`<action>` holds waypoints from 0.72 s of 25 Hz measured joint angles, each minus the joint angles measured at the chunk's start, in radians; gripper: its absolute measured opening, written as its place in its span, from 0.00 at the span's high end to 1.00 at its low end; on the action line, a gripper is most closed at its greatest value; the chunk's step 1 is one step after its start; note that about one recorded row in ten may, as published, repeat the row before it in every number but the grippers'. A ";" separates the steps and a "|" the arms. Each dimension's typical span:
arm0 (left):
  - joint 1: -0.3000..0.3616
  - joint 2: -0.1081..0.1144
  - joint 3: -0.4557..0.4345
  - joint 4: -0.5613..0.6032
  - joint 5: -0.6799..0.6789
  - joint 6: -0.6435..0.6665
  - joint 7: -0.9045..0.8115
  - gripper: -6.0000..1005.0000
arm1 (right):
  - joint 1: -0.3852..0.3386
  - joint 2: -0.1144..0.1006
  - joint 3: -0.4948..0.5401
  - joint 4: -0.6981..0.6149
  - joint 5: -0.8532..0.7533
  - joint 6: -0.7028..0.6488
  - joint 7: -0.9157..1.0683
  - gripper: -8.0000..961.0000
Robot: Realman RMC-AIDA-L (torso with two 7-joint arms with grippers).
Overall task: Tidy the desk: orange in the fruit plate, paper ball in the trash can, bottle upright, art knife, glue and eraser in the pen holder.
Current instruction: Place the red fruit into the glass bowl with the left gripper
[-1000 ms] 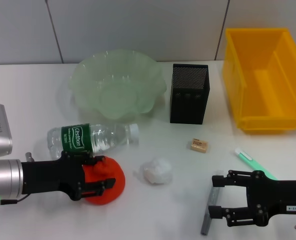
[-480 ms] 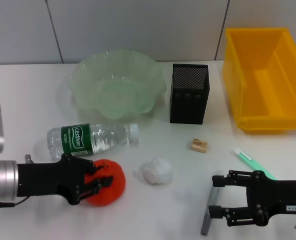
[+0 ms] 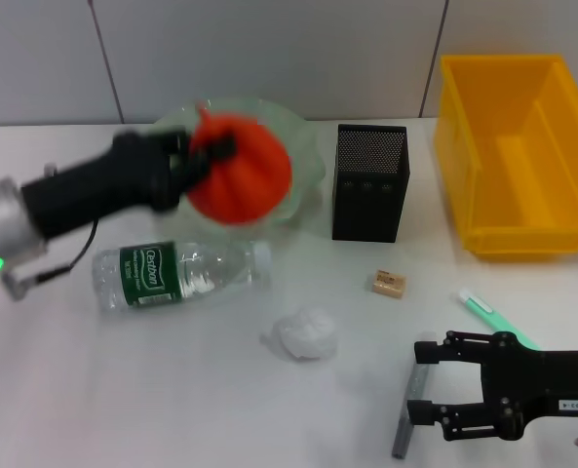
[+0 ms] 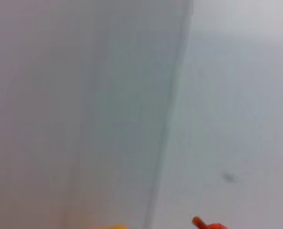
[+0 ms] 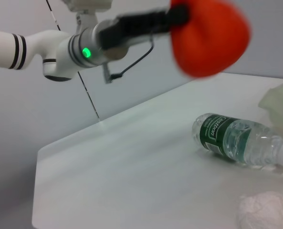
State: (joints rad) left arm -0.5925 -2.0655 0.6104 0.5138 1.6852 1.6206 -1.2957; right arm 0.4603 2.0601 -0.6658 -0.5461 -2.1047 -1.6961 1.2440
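The orange (image 3: 238, 181) sits high in the upper-left part of the head view, clamped in the left gripper (image 3: 203, 161), whose dark fingers (image 3: 176, 148) wrap its near side. It is smeared by motion, so its outline is soft, and it covers much of the plate (image 3: 303, 166) behind it; only the ruffled pale-green rim shows around it. I cannot tell whether the fruit is over the bowl or only in front of it. In the right wrist view the same orange (image 5: 209, 38) shows at the top of the frame, cut off by the upper edge. The left wrist view is mostly a pale blur, with only a sliver of orange (image 4: 209, 224) at its bottom edge.

Below, at middle left, the bottle (image 3: 179, 269) lies on its side on the white table (image 3: 94, 390), cap toward the centre. The paper ball (image 3: 305, 333) lies lower, near the middle. The eraser (image 3: 389, 284) is right of centre, just below the black pen holder (image 3: 368, 182), which stands upright beside the plate. The yellow trash can (image 3: 518, 166) fills the upper right, its right side cut off.

At the lower right the right gripper (image 3: 427, 385) rests low with its jaws spread, a grey stick (image 3: 410, 409) lying between them, partly hidden. A pale-green stick (image 3: 483, 310) lies just above, its end hidden by the gripper body.
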 joint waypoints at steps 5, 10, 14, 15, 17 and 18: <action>-0.087 -0.006 0.004 -0.144 -0.131 -0.240 0.124 0.84 | 0.000 0.002 0.000 0.000 0.000 -0.002 -0.006 0.16; -0.197 -0.012 0.001 -0.256 -0.143 -0.495 0.295 0.88 | -0.001 0.005 0.000 0.000 0.000 -0.003 -0.006 0.16; -0.248 -0.014 -0.004 -0.329 -0.183 -0.646 0.426 0.91 | -0.003 0.006 0.000 0.000 0.000 -0.003 -0.007 0.16; -0.254 -0.015 -0.002 -0.342 -0.189 -0.664 0.451 0.92 | -0.004 0.006 0.000 0.000 0.000 -0.002 -0.008 0.16; -0.259 -0.015 0.000 -0.355 -0.193 -0.682 0.493 0.90 | -0.004 0.006 0.000 0.000 0.000 -0.002 -0.008 0.16; -0.259 -0.015 -0.001 -0.359 -0.194 -0.686 0.505 0.87 | -0.004 0.006 0.000 0.000 0.000 -0.001 -0.008 0.16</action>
State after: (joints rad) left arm -0.8519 -2.0801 0.6091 0.1552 1.4910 0.9343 -0.7911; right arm 0.4561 2.0664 -0.6658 -0.5461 -2.1046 -1.6975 1.2361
